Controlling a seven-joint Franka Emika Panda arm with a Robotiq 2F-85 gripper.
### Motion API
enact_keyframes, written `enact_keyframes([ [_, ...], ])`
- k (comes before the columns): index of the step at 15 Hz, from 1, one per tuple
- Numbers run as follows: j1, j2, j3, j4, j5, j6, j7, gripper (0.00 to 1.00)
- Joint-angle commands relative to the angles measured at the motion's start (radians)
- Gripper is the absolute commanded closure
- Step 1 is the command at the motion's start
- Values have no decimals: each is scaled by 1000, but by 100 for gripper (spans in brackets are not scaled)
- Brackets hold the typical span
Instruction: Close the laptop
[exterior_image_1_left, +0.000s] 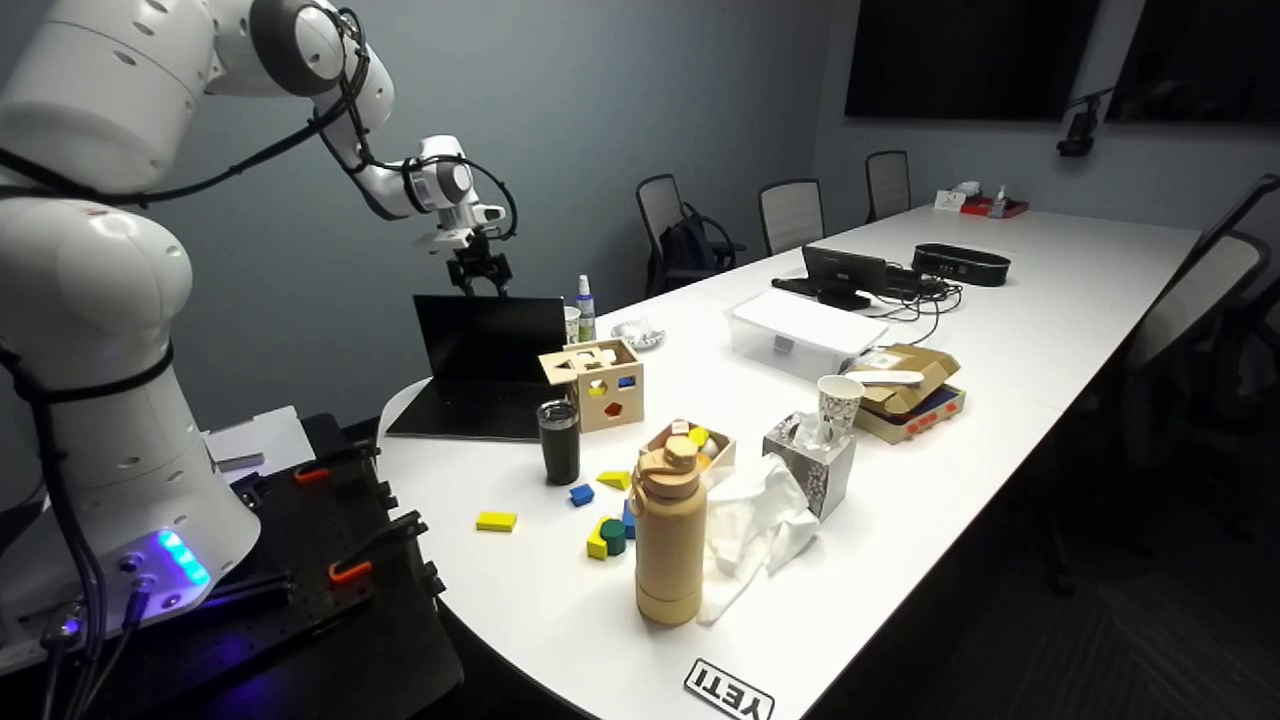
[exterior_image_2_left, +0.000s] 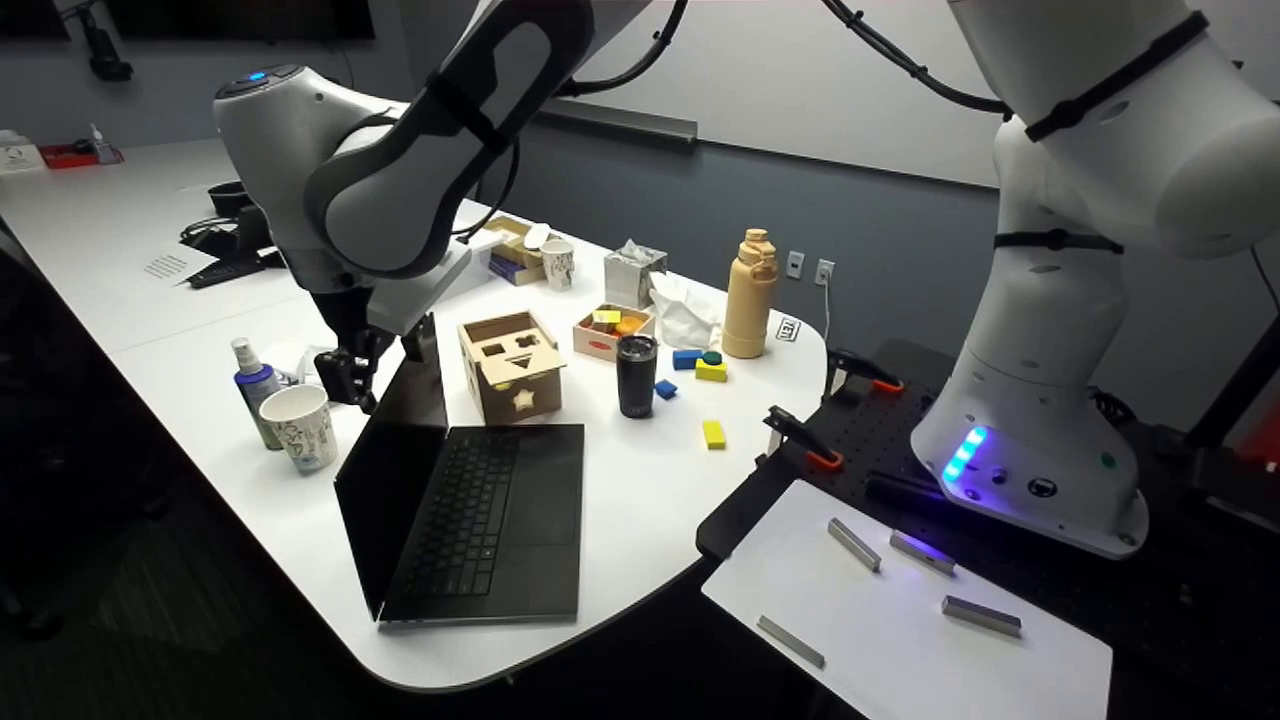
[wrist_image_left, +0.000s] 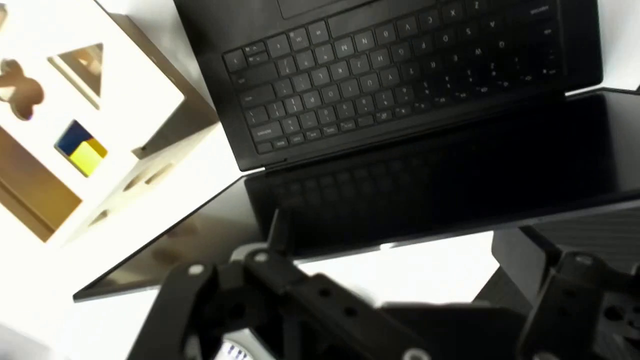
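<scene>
The black laptop (exterior_image_1_left: 490, 345) stands open on the white table, with its lid raised steeply and its screen dark. Its keyboard base (exterior_image_2_left: 495, 530) and screen (wrist_image_left: 425, 180) also show in the other views. My gripper (exterior_image_1_left: 486, 288) is at the lid's top edge, on its back side. In an exterior view the gripper (exterior_image_2_left: 366, 388) is partly hidden by the lid. In the wrist view the gripper (wrist_image_left: 400, 245) has its fingers wide apart with nothing between them, and one finger overlaps the screen's top edge. I cannot tell whether it touches the lid.
A wooden shape-sorter box (exterior_image_2_left: 515, 375) stands close beside the laptop. A black tumbler (exterior_image_1_left: 559, 445) is near its base. A paper cup (exterior_image_2_left: 302, 430) and a spray bottle (exterior_image_2_left: 258, 390) stand behind the lid. The laptop sits near the table's rounded edge. A tan bottle (exterior_image_1_left: 670, 545) stands farther off.
</scene>
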Motion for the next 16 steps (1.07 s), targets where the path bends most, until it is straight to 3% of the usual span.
enact_keyframes([
  [1,24,-23,-25,24,-77,-196,1,0],
  [9,-27,18,10,16,-142,-480,-47,0],
  [16,-123,43,66,-101,-61,-330,9,0],
])
